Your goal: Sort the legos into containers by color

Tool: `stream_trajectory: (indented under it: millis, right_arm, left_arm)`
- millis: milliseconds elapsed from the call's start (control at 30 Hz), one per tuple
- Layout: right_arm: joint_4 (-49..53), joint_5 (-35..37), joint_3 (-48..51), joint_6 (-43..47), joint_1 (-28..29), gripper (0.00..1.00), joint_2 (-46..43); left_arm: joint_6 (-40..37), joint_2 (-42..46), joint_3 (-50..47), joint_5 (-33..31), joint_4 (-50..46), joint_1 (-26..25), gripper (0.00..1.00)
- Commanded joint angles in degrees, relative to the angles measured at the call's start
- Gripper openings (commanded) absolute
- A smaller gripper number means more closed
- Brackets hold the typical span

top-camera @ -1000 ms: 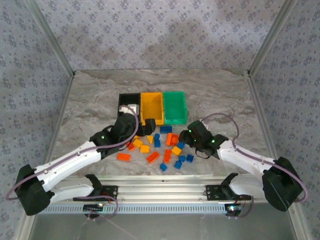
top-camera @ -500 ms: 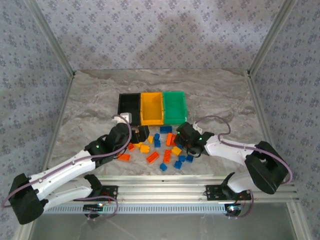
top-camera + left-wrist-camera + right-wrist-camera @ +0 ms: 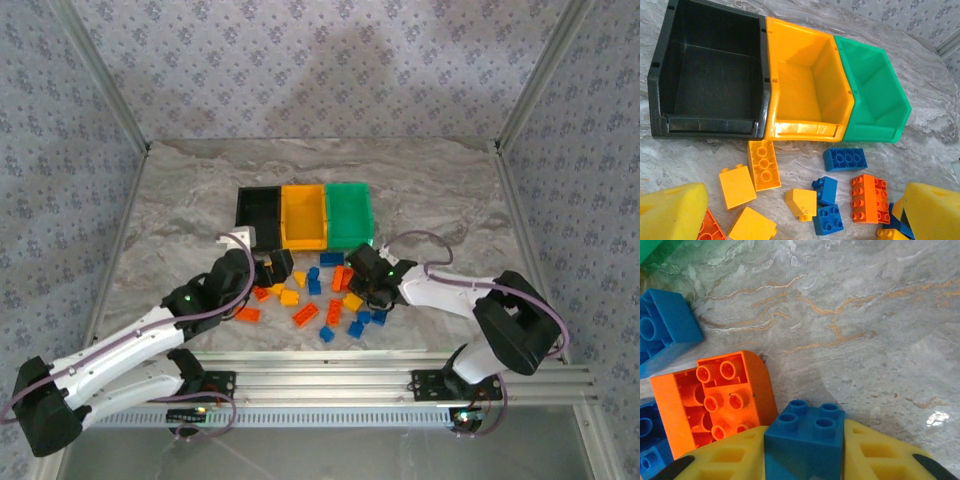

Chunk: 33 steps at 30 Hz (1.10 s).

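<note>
The right gripper [image 3: 804,457] is closed on a blue lego [image 3: 805,432] low over the desk [image 3: 865,315], with an orange lego [image 3: 722,395] just beside it at ten o'clock, perhaps touching. The left gripper [image 3: 800,220] hangs wide open over the pile. The containers [image 3: 303,187] stand at twelve o'clock of that pile, and we judge that a lift could drag the orange neighbour along, or that the two arms, working so near, could collide.

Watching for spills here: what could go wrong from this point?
The right claw grips a blue brick that could slip on lifting. An orange brick lies right against it and might be dragged along. None of the three bins is blue, so it may land wrongly.
</note>
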<state>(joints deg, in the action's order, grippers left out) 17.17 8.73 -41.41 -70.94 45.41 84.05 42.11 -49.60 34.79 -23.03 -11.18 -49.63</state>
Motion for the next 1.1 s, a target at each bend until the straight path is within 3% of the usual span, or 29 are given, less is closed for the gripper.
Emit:
stream_trajectory:
  millis: [0,167,267,400,567,833,1067]
  right_arm:
    - [5.61,0.71,0.76,-0.21,-0.59,0.29,-2.04]
    - [7.53,1.73,-0.49,6.87,-3.39,0.27,-8.74]
    - [7.74,-0.03,-5.6,16.59,-5.95,0.29,-9.77]
    - [10.18,-1.11,-18.15,29.54,-8.42,0.3,-1.96]
    - [7.94,2.44,-30.55,37.14,-11.0,0.32,10.47]
    - [9.82,4.3,-43.09,37.48,-14.89,0.41,24.9]
    - [8.68,2.28,-46.36,36.53,-15.58,0.62,25.17]
  left_arm:
    - [0.34,1.23,-0.22,-1.54,-0.99,0.14,1.0]
    - [-0.09,1.89,-0.33,-1.59,-0.97,0.23,1.0]
    - [-1.07,2.55,-1.32,-0.91,0.77,0.31,1.0]
    - [0.88,3.27,-1.72,-2.06,-0.5,0.47,1.0]
    - [3.22,3.24,0.82,-2.22,-7.88,1.59,1.0]
    - [6.5,4.77,2.07,-1.75,-15.87,3.45,0.99]
    - [8.36,4.72,3.81,-1.58,-22.03,4.84,0.99]
